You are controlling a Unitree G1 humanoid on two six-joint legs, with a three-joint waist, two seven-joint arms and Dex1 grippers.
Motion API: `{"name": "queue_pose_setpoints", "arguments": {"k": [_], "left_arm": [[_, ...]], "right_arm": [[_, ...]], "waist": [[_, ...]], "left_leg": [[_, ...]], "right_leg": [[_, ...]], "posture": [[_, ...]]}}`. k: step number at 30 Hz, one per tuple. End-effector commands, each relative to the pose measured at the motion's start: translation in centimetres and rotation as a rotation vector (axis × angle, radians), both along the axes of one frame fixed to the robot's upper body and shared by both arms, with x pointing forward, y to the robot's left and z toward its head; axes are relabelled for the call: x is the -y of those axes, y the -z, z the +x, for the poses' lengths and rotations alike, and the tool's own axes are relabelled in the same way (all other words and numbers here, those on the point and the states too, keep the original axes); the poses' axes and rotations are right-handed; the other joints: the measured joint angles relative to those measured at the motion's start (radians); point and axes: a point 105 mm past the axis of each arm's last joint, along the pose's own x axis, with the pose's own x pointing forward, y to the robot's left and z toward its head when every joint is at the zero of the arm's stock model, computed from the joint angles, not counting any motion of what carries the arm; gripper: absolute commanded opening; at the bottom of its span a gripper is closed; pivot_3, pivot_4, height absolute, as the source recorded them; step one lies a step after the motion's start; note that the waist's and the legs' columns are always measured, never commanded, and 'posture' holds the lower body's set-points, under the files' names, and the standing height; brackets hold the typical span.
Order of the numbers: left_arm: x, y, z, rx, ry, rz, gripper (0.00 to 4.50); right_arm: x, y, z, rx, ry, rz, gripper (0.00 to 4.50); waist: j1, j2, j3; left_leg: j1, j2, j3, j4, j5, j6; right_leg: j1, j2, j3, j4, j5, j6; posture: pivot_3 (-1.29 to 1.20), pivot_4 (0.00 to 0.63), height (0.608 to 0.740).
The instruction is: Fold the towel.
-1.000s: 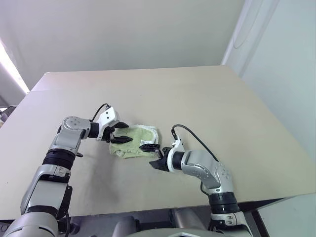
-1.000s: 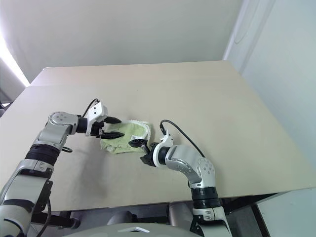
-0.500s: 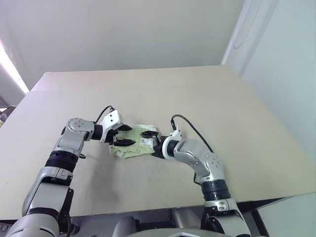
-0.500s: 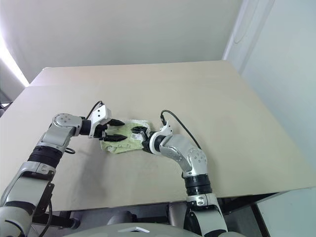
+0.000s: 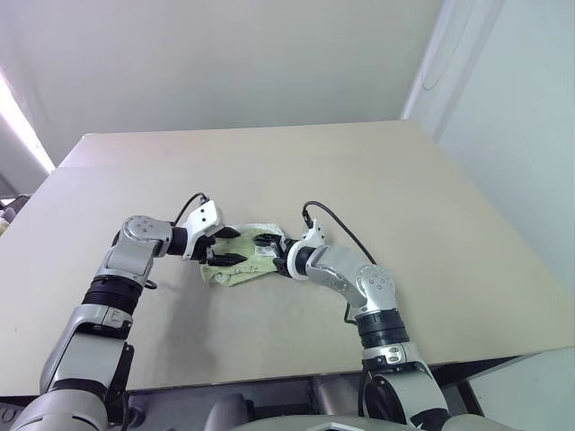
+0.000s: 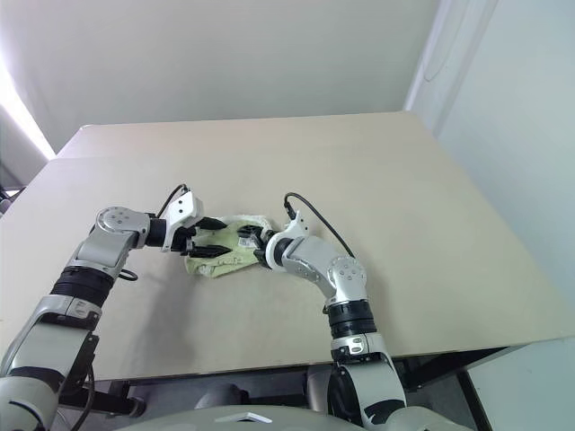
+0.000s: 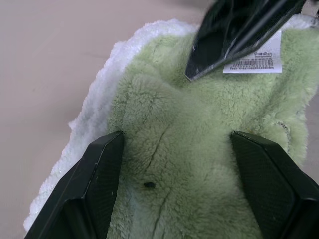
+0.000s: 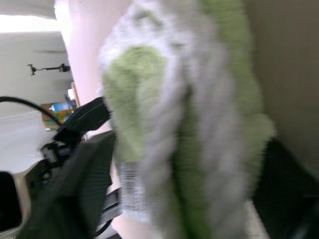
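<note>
The towel (image 5: 241, 262) lies bunched on the table (image 5: 377, 189). Left gripper (image 5: 225, 245), fingers spread, straddles its left side; right gripper (image 5: 272, 253) straddles its right edge, grip unclear. Folding underway; next, pinch that edge firmly

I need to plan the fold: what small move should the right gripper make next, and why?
Probably close the right gripper fully on the towel edge. Its fingers already straddle the bunched green and white edge, while the left gripper stands open over the other side, so nothing looks firmly held yet.
</note>
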Motion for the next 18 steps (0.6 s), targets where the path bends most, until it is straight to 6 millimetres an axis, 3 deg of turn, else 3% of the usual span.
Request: {"name": "queue_pose_setpoints", "arguments": {"k": [1, 7, 8, 13, 18], "left_arm": [[-0.8, -2.0, 0.6, 0.033, -0.036, -0.027, 3.63], [-2.4, -3.7, 1.1, -0.04, -0.117, -0.124, 3.63], [-2.6, -4.1, 1.3, -0.052, -0.136, -0.148, 3.63], [-3.7, -5.3, 1.9, -0.108, -0.219, -0.253, 3.63], [-3.7, -4.7, 1.9, -0.133, -0.232, -0.259, 3.63]], "right_arm": [[0.4, -0.5, 1.0, 0.036, 0.036, -0.012, 2.33], [0.6, -1.3, 1.6, 0.094, 0.054, 0.008, 0.21], [0.5, -1.5, 1.7, 0.102, 0.057, 0.02, 0.02], [1.7, -4.2, 2.8, 0.16, 0.135, 0.137, 0.02], [6.6, -8.7, 5.2, 0.31, 0.313, 0.192, 0.02]], "waist": [[0.0, 0.0, 0.0], [0.0, 0.002, 0.001], [0.001, 0.001, 0.001], [0.002, 0.002, 0.001], [0.002, 0.003, 0.002]], "left_leg": [[0.0, 0.0, 0.0, 0.0, 0.0, 0.0], [-0.004, 0.0, 0.0, -0.001, 0.0, 0.0], [-0.004, 0.0, 0.001, -0.001, 0.0, 0.0], [-0.006, 0.0, 0.001, -0.001, 0.0, 0.0], [-0.008, 0.0, 0.001, -0.001, 0.0, 0.0]], "right_leg": [[0.0, 0.0, 0.0, 0.0, 0.0, 0.0], [-0.004, 0.001, 0.0, -0.001, -0.001, 0.001], [-0.004, 0.0, 0.0, -0.001, -0.001, 0.002], [-0.004, -0.001, -0.001, -0.004, -0.002, 0.003], [-0.005, 0.0, -0.001, -0.005, -0.001, 0.003]], "posture": [[0.0, 0.0, 0.712], [0.0, 0.0, 0.712], [0.0, 0.0, 0.712], [0.0, 0.0, 0.712], [0.0, 0.0, 0.712]]}}
